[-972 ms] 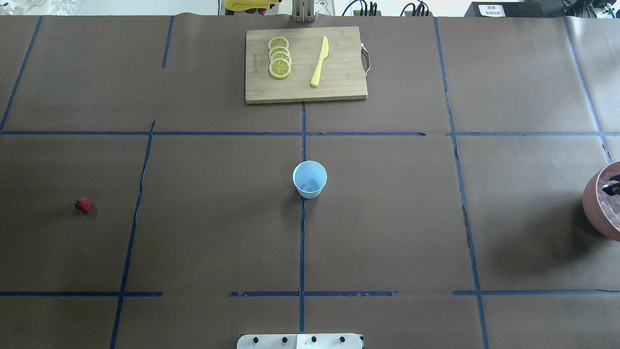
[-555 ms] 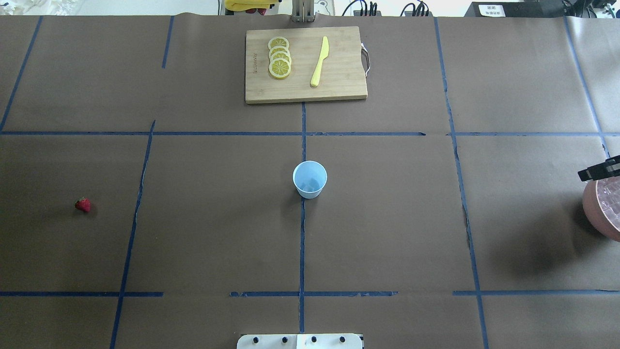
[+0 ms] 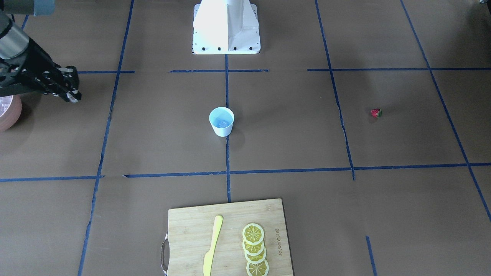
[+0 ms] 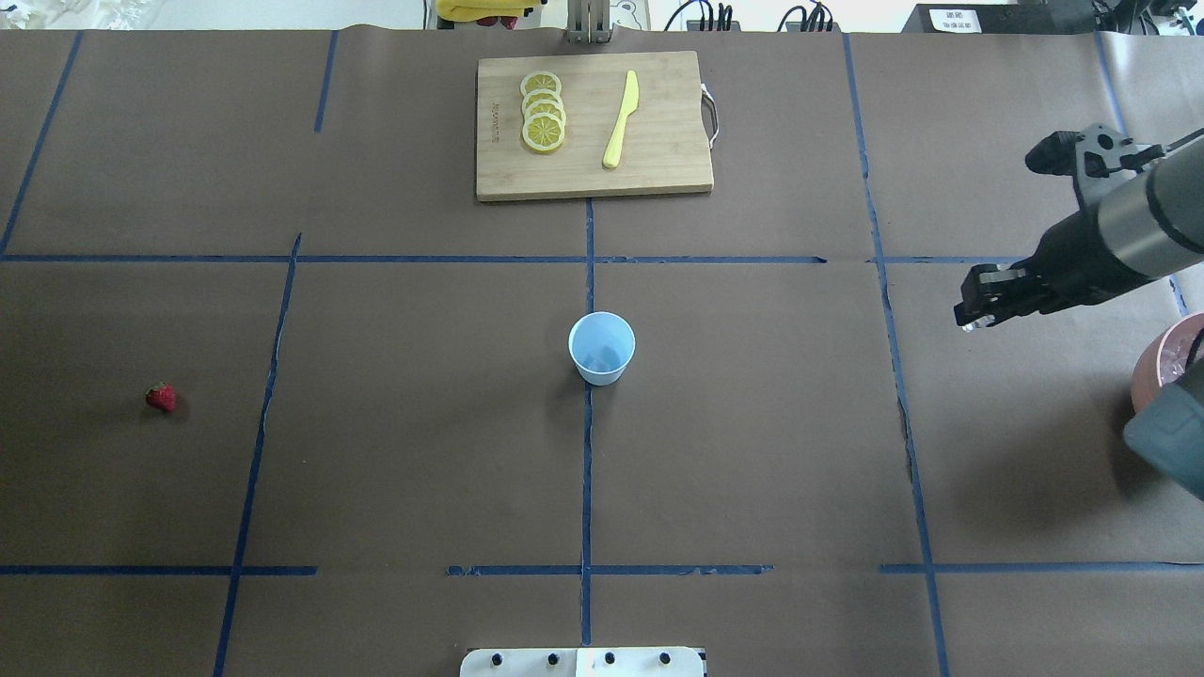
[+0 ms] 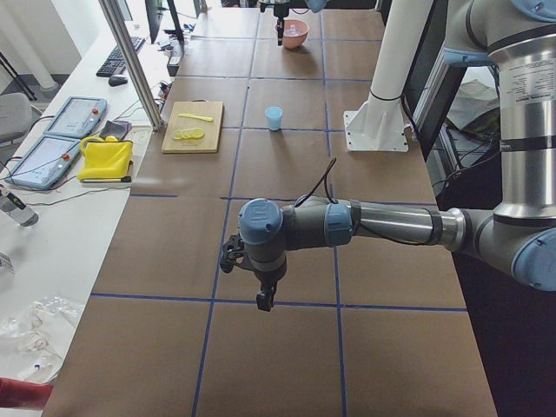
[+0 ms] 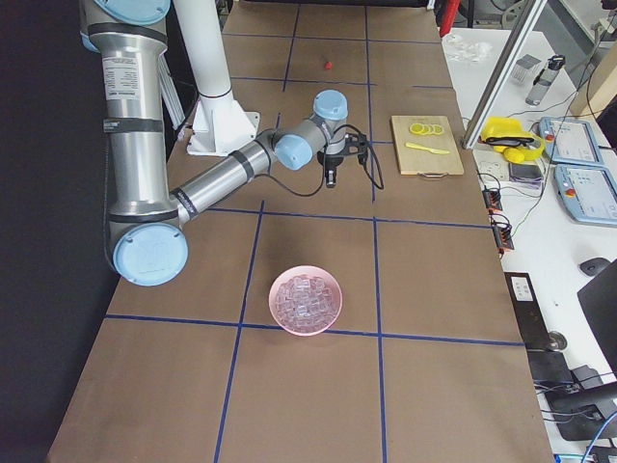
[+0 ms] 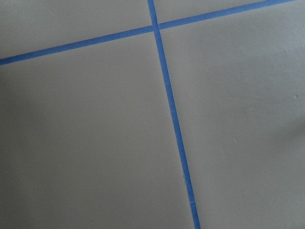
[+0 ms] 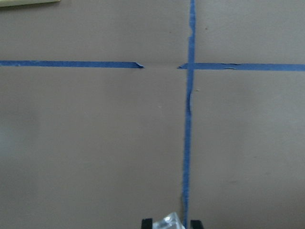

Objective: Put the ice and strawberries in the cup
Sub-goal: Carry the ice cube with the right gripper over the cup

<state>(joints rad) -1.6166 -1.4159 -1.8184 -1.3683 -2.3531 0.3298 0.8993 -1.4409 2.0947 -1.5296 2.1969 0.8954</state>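
The pale blue cup (image 4: 602, 348) stands at the table's middle, with what looks like an ice cube inside (image 3: 222, 123). My right gripper (image 4: 971, 318) hovers well to the cup's right, shut on a clear ice cube (image 8: 171, 222). The tiny red strawberry (image 4: 161, 398) lies far left on the table. The pinkish bowl (image 6: 306, 299) holds several ice cubes; it sits at the right edge (image 4: 1155, 374), partly behind my right arm. My left gripper (image 5: 263, 301) hangs over bare table far from the cup, seen clearly only in the exterior left view; I cannot tell if it is open.
A wooden cutting board (image 4: 658, 141) at the far middle carries lemon slices (image 4: 543, 111) and a yellow knife (image 4: 621, 119). The robot base (image 3: 226, 27) stands at the near middle edge. Blue tape lines cross the brown table cover.
My right gripper has risen from the bowl at the right edge and moved left toward the cup, carrying an ice cube. The cup and strawberry have not moved.
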